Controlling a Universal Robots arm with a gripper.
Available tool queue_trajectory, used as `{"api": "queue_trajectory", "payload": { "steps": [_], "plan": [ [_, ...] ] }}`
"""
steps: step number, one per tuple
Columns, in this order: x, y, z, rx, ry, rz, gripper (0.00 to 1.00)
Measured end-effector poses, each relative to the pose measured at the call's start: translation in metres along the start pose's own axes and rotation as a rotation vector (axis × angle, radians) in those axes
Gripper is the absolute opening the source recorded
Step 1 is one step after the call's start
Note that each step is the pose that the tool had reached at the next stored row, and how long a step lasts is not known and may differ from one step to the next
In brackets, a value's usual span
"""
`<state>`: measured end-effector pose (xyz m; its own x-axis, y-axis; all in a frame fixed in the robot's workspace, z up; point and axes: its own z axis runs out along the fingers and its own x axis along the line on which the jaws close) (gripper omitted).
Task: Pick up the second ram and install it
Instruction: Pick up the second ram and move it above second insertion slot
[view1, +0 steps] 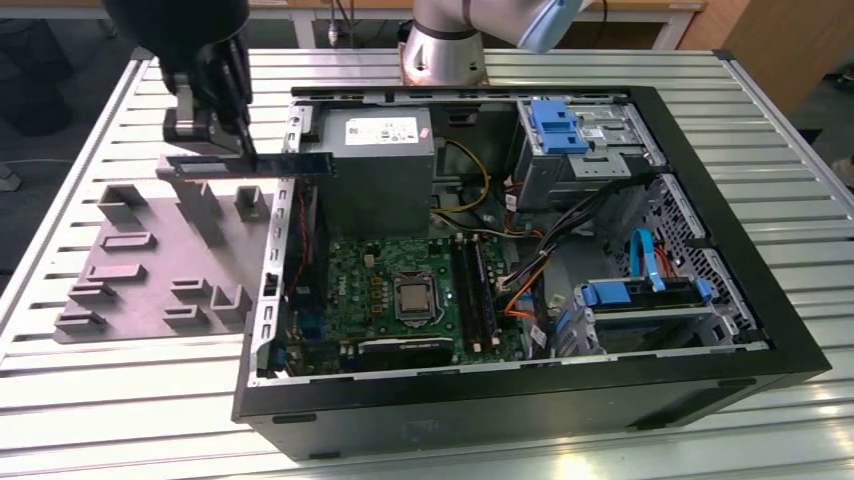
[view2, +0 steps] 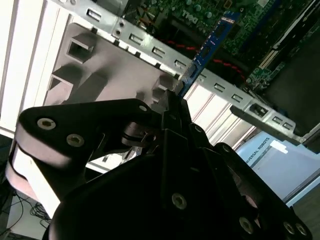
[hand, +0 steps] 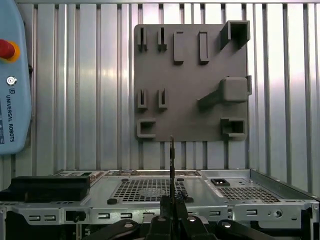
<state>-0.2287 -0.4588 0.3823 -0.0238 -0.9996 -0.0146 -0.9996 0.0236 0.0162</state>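
My gripper (view1: 248, 152) hangs over the case's edge at the exterior view's left and is shut on the second ram (view1: 302, 162), a thin blue stick held level and reaching toward the case. In the second wrist view the ram (view2: 210, 42) juts out from the gripper (view2: 174, 100) toward the green motherboard (view2: 200, 15). The first wrist view has the ram (hand: 171, 160) edge-on as a thin line rising from the gripper (hand: 171, 200). The motherboard (view1: 394, 285) lies on the floor of the open case, with its long black memory slots (view1: 475, 285) well away from the gripper.
A grey fixture plate (view1: 147, 265) with raised holders lies on the slatted table (view1: 107, 400) beside the case. The black computer case (view1: 534, 400) holds a grey power supply (view1: 378, 150), light-blue drive brackets (view1: 558, 125) and loose cables (view1: 534, 270). A pale-blue pendant (hand: 12, 80) rests on the table.
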Motion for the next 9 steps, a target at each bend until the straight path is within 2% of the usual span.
{"api": "queue_trajectory", "payload": {
  "steps": [9],
  "plan": [
    [-0.0009,-0.0354,-0.0001,-0.0001,0.0001,0.000,0.14]
  ]
}}
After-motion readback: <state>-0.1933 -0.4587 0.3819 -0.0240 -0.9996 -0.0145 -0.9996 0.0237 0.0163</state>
